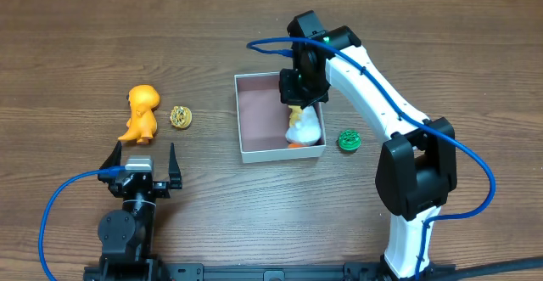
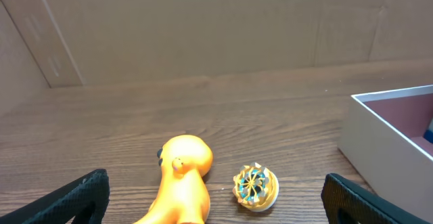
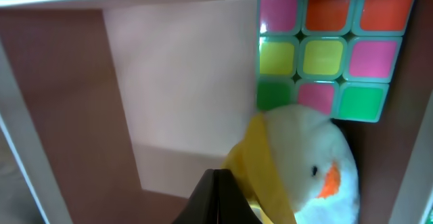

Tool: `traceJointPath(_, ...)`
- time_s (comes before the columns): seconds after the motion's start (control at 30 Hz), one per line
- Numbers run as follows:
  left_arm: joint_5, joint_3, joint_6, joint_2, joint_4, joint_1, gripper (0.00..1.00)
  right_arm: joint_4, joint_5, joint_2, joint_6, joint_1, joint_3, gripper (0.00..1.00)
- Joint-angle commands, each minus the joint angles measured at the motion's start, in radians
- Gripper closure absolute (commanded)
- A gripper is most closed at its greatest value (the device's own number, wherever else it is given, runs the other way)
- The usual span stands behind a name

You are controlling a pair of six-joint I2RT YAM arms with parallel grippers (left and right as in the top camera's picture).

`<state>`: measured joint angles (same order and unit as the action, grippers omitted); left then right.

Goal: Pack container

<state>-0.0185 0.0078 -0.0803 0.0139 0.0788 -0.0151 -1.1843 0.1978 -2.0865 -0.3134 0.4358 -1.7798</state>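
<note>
Container: shallow square box with white walls and a pinkish-brown floor. It sits on the wooden table near the middle, slightly toward the right arm's side. Its left half is bare floor.

Contents, right half: 1 white plush duck with an orange beak and a yellow scarf, lying near the front right corner. Beside it, toward the back wall, is 1 twisty puzzle cube. The right wrist view shows 9 of its tiles in pink, orange, yellow and green. In the overhead view the cube is hidden under the arm.

Right gripper: low over the right half of the box, above the duck. Its 2 fingers are pressed together into 1 dark wedge. The scarf runs right beside the tips; whether any fabric is pinched cannot be told.

Outside the box, right: 1 small green ball on the table, just past the right wall and not touching it.

Outside, left: 1 small yellowish patterned ball, and just left of it 1 orange dinosaur figure, apart from each other.

Left gripper: near the front edge of the table, just in front of the dinosaur, with its fingers spread wide and nothing between them.
</note>
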Motion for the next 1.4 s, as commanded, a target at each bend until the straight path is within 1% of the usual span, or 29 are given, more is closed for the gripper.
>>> traceJointPath(0.0,0.015,-0.003,0.006,-0.003,-0.002,-0.006,0.00,-0.004,-0.067,-0.006,0.002,0.003,0.001,0.96)
traceJointPath(0.5,0.015,-0.003,0.006,-0.003,-0.002,-0.006,0.00,-0.008,-0.062,-0.006,0.002,0.003,-0.018,0.96)
traceJointPath(0.67,0.015,-0.003,0.006,-0.003,-0.002,-0.006,0.00,-0.036,-0.062,-0.006,0.002,0.002,-0.100,0.96)
traceJointPath(0.77,0.015,-0.003,0.006,-0.003,-0.002,-0.006,0.00,-0.068,-0.063,-0.006,0.003,0.000,-0.193,0.96)
traceJointPath(0.93,0.015,-0.003,0.006,-0.003,-0.002,-0.006,0.00,-0.135,-0.072,-0.006,0.011,-0.024,-0.376,0.96)
traceJointPath(1.03,0.015,-0.003,0.006,-0.003,-0.002,-0.006,0.00,-0.190,-0.142,-0.006,0.029,-0.058,-0.439,0.96)
traceJointPath(1.1,0.015,-0.003,0.006,-0.003,-0.002,-0.006,0.00,-0.246,-0.247,-0.006,0.029,-0.089,-0.447,0.96)
traceJointPath(1.2,0.015,-0.003,0.006,-0.003,-0.002,-0.006,0.00,-0.332,-0.340,-0.006,0.029,-0.143,-0.445,0.96)
traceJointPath(1.37,0.015,-0.003,0.006,-0.003,-0.002,-0.006,0.00,-0.451,-0.313,-0.007,0.068,-0.223,-0.444,0.96)
